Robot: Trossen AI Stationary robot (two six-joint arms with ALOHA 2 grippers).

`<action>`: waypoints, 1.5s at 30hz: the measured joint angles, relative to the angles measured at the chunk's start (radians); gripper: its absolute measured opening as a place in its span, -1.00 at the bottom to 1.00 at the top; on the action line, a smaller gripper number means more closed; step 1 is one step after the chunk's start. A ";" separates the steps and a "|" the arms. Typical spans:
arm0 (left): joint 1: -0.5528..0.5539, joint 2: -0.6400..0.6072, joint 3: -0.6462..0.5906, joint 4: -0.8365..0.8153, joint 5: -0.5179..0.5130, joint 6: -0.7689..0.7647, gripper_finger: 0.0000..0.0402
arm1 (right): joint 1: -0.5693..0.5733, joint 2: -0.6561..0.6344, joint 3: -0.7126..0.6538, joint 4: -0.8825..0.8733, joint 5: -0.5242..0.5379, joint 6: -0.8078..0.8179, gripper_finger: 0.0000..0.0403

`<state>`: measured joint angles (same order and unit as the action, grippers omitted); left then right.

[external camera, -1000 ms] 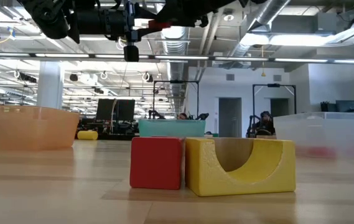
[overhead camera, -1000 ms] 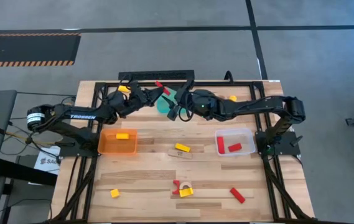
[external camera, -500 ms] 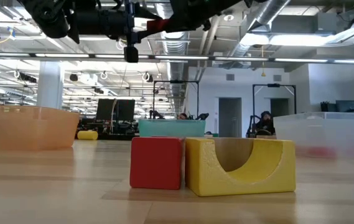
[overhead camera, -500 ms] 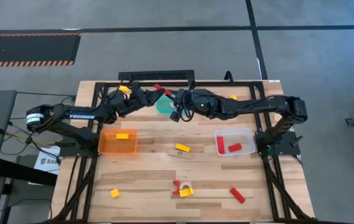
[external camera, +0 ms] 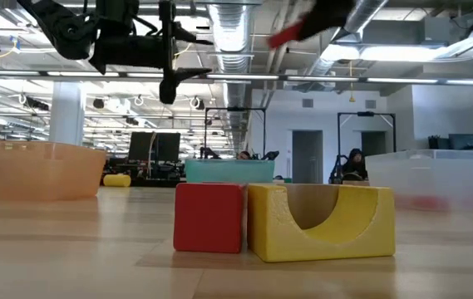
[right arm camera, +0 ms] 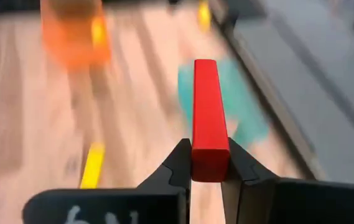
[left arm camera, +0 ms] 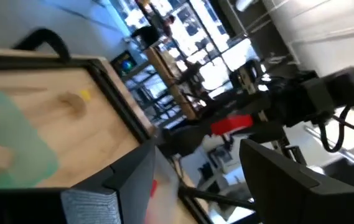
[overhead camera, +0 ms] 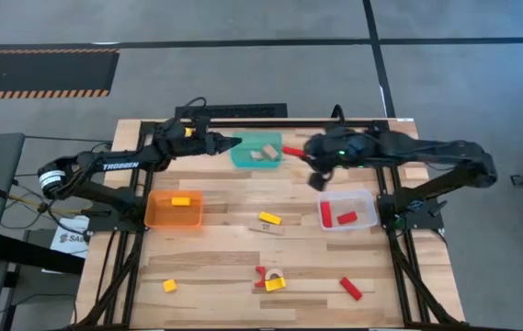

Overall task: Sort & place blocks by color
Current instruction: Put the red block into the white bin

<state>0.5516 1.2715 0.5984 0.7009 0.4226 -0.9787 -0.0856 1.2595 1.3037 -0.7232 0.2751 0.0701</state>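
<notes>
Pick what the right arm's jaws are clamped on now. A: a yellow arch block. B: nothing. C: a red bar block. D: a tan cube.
C: in the right wrist view the right gripper has its jaws pinched on the end of a red bar block, held above the table.

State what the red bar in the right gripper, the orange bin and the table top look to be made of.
Red bar in the right gripper: probably painted wood, with an even opaque coat and squared edges.
Orange bin: likely plastic, translucent, since the yellow block inside shows through.
Table top: wood, with bare planks, visible grain and seams.
</notes>
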 joint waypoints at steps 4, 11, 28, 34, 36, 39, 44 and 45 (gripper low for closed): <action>0.013 -0.007 0.000 -0.143 0.003 0.062 0.10 | 0.013 -0.084 0.000 -0.316 -0.173 0.139 -0.76; 0.012 -0.010 0.000 -0.202 -0.014 0.096 0.10 | 0.170 -0.175 -0.004 -0.685 -0.380 0.392 -0.74; -0.014 -0.010 0.001 -0.187 -0.041 0.076 0.11 | 0.206 -0.296 -0.445 -0.419 -0.344 0.442 -0.72; -0.019 -0.022 0.001 -0.189 -0.041 0.076 0.11 | 0.129 -0.299 -0.542 -0.342 -0.345 0.368 -0.72; -0.019 -0.032 0.002 -0.191 -0.036 0.075 0.11 | 0.107 -0.298 -0.553 -0.358 -0.345 0.351 -0.72; -0.019 -0.051 0.002 -0.198 -0.035 0.076 0.11 | 0.074 -0.298 -0.554 -0.372 -0.345 0.341 -0.72; -0.019 -0.087 0.002 -0.257 -0.033 0.095 0.11 | 0.016 -0.298 -0.554 -0.380 -0.352 0.339 -0.62; -0.019 -0.096 0.002 -0.279 -0.026 0.103 0.11 | 0.007 -0.298 -0.554 -0.381 -0.353 0.339 -0.56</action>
<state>0.5327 1.1752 0.5999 0.4222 0.3963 -0.8754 -0.0785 0.9615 0.7494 -1.1038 -0.0776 0.4088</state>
